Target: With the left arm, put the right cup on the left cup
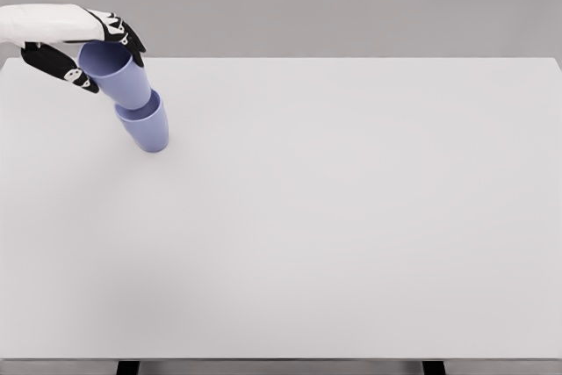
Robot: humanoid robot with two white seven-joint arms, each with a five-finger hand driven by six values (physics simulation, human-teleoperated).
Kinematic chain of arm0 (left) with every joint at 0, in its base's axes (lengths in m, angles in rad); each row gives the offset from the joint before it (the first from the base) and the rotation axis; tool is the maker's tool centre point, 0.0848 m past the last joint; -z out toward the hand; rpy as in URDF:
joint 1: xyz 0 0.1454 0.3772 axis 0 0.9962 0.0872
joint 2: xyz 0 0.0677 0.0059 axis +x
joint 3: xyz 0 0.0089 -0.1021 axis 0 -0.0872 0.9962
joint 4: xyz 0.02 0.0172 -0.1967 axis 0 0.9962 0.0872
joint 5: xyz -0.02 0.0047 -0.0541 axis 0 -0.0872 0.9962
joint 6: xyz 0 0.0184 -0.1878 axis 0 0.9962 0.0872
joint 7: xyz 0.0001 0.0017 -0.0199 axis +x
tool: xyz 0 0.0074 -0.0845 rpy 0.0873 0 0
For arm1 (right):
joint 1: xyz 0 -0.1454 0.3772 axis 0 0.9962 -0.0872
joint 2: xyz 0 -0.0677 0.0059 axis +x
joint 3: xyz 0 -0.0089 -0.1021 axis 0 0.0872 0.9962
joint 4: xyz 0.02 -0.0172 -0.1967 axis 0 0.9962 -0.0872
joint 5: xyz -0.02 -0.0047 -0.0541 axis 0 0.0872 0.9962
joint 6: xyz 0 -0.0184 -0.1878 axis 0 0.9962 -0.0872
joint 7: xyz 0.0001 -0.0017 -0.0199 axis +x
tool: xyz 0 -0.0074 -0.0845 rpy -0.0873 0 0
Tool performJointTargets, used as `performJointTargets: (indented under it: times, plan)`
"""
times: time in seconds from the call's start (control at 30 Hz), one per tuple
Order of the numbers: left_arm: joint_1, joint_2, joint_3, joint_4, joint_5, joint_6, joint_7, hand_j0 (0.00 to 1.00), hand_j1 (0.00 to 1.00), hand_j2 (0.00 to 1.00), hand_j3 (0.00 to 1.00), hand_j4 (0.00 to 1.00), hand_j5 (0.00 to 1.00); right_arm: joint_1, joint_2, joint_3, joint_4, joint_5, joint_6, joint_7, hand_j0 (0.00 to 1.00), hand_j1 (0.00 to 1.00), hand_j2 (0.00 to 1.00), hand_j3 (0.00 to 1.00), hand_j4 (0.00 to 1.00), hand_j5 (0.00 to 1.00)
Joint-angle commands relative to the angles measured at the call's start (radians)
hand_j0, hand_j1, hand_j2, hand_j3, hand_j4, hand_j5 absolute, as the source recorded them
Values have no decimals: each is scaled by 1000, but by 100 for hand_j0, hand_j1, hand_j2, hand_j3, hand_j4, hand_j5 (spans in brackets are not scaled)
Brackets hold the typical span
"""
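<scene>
Over at the far left corner of the white table [351,217], the left hand [83,41] is reaching in from the left edge with its black-tipped fingers [127,37] wrapping around the rim of the upper lavender cup [118,75], thumb underneath and the others over the top. That cup is tilting with its mouth toward the hand, and its base is sitting inside the mouth of the lower lavender cup [147,127], which is standing on the tabletop.
</scene>
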Motion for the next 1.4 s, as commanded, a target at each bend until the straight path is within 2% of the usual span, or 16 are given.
performJointTargets:
  times: [0.0,0.4,0.6,0.73,0.97,1.0,1.07,1.1,1.33,1.37]
  plan:
    - [-2,-3,2,1,7,3,0,55,55,55,55,55,55,0,0,0,0,0,0,1,100,100,100,100,100,100]
    - [14,-7,4,5,4,3,0,56,56,56,56,56,56,0,0,0,0,0,0,1,100,100,100,100,100,100]
    - [14,-35,7,50,-3,3,0,56,56,56,56,56,56,0,0,0,0,0,0,-1,100,100,100,100,100,100]
    - [14,-38,5,48,-3,3,0,56,56,56,56,56,56,0,0,0,0,0,0,1,100,100,100,100,100,100]
    - [37,-38,9,51,-6,3,0,56,56,56,56,56,56,0,0,0,0,0,0,1,100,100,100,100,100,100]
    - [41,-38,9,51,-6,3,0,64,64,64,64,64,64,0,0,0,0,0,0,-1,100,100,100,100,100,100]
    - [43,-38,12,51,-6,3,0,87,87,87,87,87,87,0,0,0,0,0,0,-1,100,100,100,100,100,100]
    - [43,-38,12,51,-6,3,0,94,94,94,94,94,94,0,0,0,0,0,0,1,100,100,100,100,100,100]
    - [43,-33,18,50,-6,3,0,100,100,100,100,100,100,0,0,0,0,0,0,-1,100,100,100,100,100,100]
    - [38,-23,25,22,11,3,0,100,100,100,100,100,100,0,0,0,0,0,0,1,100,100,100,100,100,100]
